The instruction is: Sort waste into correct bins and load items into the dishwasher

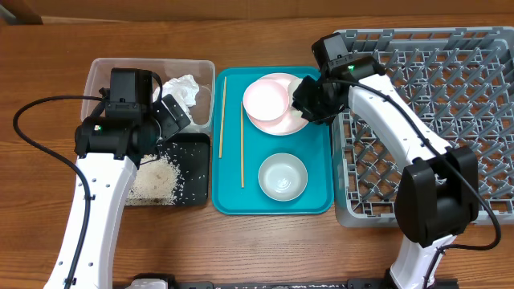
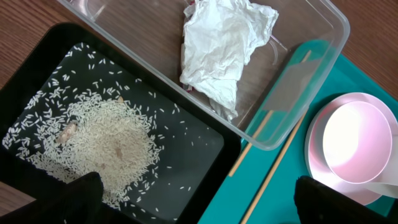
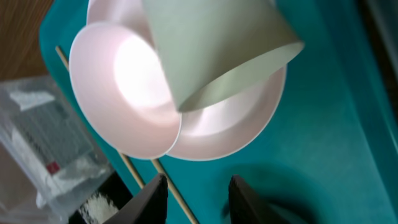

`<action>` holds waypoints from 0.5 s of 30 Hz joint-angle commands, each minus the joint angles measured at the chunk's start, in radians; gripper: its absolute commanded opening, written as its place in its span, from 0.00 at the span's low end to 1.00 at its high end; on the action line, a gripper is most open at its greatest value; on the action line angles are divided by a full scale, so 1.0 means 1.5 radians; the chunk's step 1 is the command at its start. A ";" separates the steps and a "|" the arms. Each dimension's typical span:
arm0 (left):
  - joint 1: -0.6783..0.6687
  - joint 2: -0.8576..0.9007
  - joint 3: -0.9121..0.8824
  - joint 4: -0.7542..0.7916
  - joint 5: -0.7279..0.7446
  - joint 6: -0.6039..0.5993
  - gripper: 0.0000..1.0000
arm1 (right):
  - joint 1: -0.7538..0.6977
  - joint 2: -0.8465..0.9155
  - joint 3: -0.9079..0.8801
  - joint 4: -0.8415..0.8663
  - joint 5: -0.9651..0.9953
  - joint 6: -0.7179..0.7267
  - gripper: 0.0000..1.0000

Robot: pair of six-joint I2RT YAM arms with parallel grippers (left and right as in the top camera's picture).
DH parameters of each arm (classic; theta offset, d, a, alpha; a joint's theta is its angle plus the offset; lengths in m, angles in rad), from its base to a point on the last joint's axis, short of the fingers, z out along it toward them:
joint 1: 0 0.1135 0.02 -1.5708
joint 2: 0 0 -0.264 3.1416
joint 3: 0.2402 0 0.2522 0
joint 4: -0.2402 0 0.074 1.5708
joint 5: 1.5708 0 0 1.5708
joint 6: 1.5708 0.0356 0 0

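Observation:
On the teal tray [image 1: 233, 201] a pale pink plate [image 1: 293, 124] carries a pink bowl [image 1: 266, 98]. A white cup [image 3: 211, 43] lies tipped on the plate beside that bowl. My right gripper [image 1: 309, 100] hovers at the plate's right edge, open with nothing between its fingers [image 3: 158, 199]. A second bowl [image 1: 283, 176] and two chopsticks [image 1: 242, 144] also lie on the tray. My left gripper [image 2: 205, 199] stands wide open and empty above the black tray [image 2: 186, 155], which holds rice [image 2: 112, 143]. The clear tub [image 1: 100, 68] holds a crumpled tissue [image 2: 224, 50].
The grey dish rack [image 1: 450, 80] with upright pegs fills the right side, its left edge right behind my right gripper. The tub and black tray sit side by side against the teal tray's left edge. Bare wooden table runs along the front.

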 commanded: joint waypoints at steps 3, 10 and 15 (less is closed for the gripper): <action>0.001 -0.004 0.008 0.003 0.001 0.011 1.00 | 0.024 -0.015 -0.007 0.048 0.075 0.079 0.34; 0.001 -0.004 0.008 0.003 0.001 0.011 1.00 | 0.038 -0.015 -0.009 0.076 0.119 0.107 0.34; 0.001 -0.004 0.008 0.003 0.001 0.011 1.00 | 0.039 -0.011 -0.011 0.071 0.131 0.123 0.33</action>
